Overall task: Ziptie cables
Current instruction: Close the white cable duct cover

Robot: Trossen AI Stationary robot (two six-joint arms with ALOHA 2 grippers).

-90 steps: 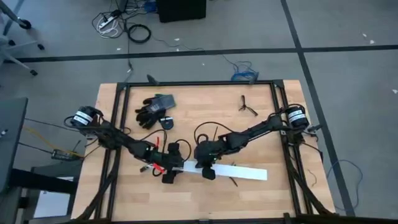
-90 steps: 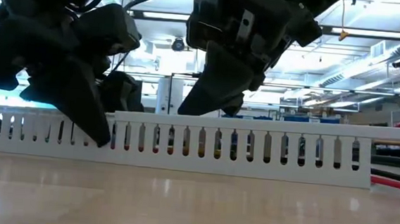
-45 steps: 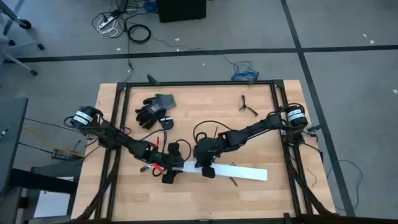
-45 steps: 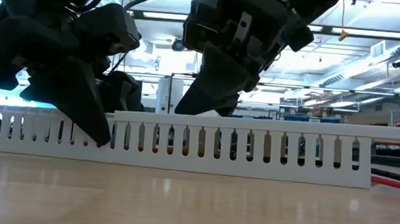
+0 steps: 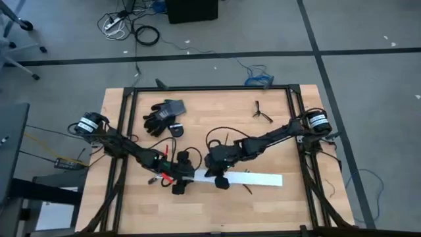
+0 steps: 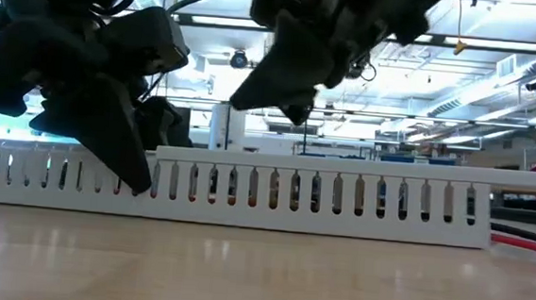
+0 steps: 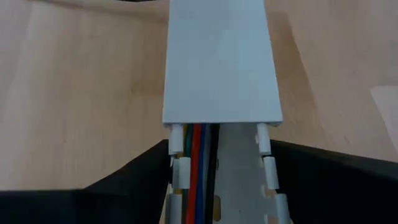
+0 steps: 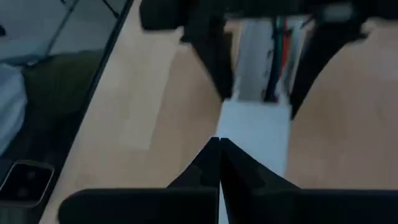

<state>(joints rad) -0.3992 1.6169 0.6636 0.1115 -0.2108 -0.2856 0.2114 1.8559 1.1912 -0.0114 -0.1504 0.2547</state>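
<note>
A long white slotted channel (image 5: 253, 178) lies on the table's near half, most of it under a flat cover (image 7: 217, 62). The cables (image 7: 198, 168), thin white, red, blue and black wires, run inside it, and red ends (image 5: 164, 176) stick out at its left end. My left gripper (image 5: 179, 183) is shut on that uncovered left end. My right gripper (image 5: 220, 181) is shut and hangs above the cover (image 8: 258, 130), clear of it in the low view (image 6: 294, 114). I cannot make out the ziptie. My left gripper holds the channel's uncovered left end by its two slotted side walls (image 7: 177, 162), one finger outside each wall. The fingers (image 6: 134, 174) slant down from the table's left and lie along the channel. The channel rests flat on the table.
A black glove (image 5: 163, 115) and a small round black thing (image 5: 176, 130) lie at the far left. A forked black clip (image 5: 262, 112) lies far right, and my arms' own black cables loop (image 5: 214, 139) behind the channel. Red and black cords (image 6: 526, 242) show past its right end.
My right gripper, still shut, has gone up from the channel's cover, where its fingertips stood a second ago, and now hangs clear above it. My left gripper has kept its place on the channel's end.
</note>
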